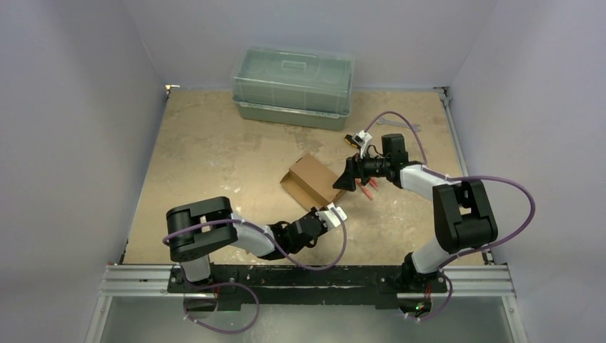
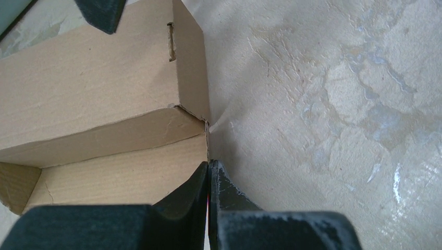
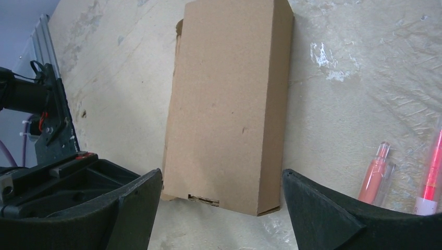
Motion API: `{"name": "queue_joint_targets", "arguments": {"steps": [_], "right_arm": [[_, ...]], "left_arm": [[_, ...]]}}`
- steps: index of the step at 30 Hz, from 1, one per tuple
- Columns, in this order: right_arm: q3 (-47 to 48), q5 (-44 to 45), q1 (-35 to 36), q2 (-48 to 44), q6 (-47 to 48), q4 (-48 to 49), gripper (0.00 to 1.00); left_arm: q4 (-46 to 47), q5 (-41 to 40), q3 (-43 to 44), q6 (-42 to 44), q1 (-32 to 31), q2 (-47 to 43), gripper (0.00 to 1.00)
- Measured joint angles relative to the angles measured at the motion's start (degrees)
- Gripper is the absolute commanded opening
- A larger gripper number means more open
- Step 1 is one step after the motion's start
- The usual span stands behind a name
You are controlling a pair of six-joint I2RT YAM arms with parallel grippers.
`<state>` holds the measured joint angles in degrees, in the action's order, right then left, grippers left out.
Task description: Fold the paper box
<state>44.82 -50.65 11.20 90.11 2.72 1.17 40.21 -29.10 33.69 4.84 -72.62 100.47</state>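
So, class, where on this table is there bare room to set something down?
Free: the left side, between the paper box and the table edge. Crowded: around the box, hemmed by left tool, right tool and pens.

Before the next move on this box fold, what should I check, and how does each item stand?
1. Right gripper open, straddling box end: ok.
2. Left gripper shut at flap corner: ok.
3. Flap actually pinched by it: cannot tell.
4. Flap folded closed: not ok, it lies open.
5. Pens apart from box: ok.
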Motion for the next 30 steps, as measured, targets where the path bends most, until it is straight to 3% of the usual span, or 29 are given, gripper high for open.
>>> {"name": "queue_joint_targets", "arguments": {"steps": [14, 30], "right_arm": [[0.61, 0.5, 0.0, 2.34, -0.31, -0.31, 0.67], [2.12, 3.74, -0.02, 3.37, -0.31, -1.18, 0.56]], "left_arm": [[-6.27, 4.48, 1.97, -7.69, 5.09, -2.58, 0.0], [-13.86, 12.31, 6.58, -15.8, 9.49, -3.04, 0.0]]}}
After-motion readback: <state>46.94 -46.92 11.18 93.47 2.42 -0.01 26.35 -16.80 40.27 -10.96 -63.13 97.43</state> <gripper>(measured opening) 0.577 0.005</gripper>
